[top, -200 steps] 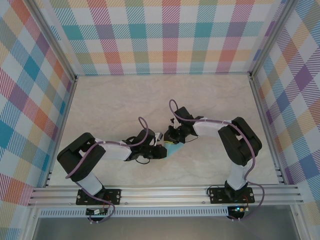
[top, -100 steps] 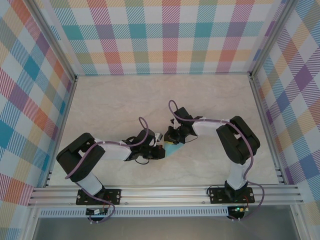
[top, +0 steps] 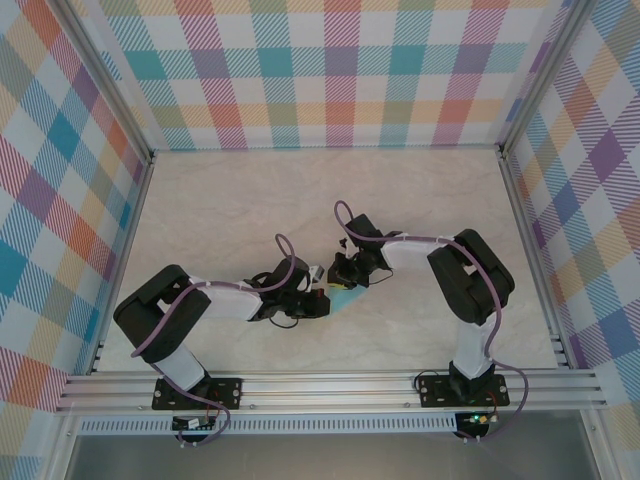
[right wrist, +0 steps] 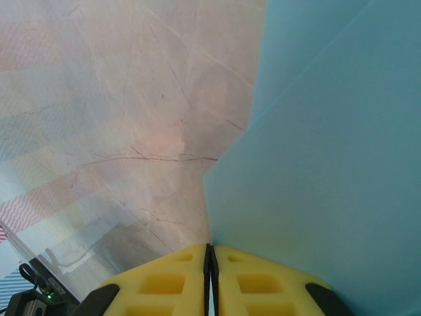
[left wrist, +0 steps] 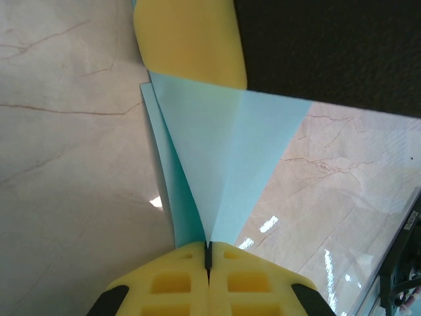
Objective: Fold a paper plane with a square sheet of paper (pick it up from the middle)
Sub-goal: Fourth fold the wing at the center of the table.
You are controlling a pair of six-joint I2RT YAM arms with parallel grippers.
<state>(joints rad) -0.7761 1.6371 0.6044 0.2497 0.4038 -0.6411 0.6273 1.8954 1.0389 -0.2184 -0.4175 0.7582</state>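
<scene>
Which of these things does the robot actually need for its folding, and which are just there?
In the job: folded blue paper, left gripper, right gripper, both pinching it.
Just there: marble table, checked walls, metal frame.

Bright, even light falls from overhead; around the paper plane the arms cast only faint, soft shadows on the table. At the left wrist the paper plane looks sharp, with small white glints on the table just left and right of it and a blurred dark mass above it. At the right wrist the paper plane is soft, and the table left of it washes to pale pink.
</scene>
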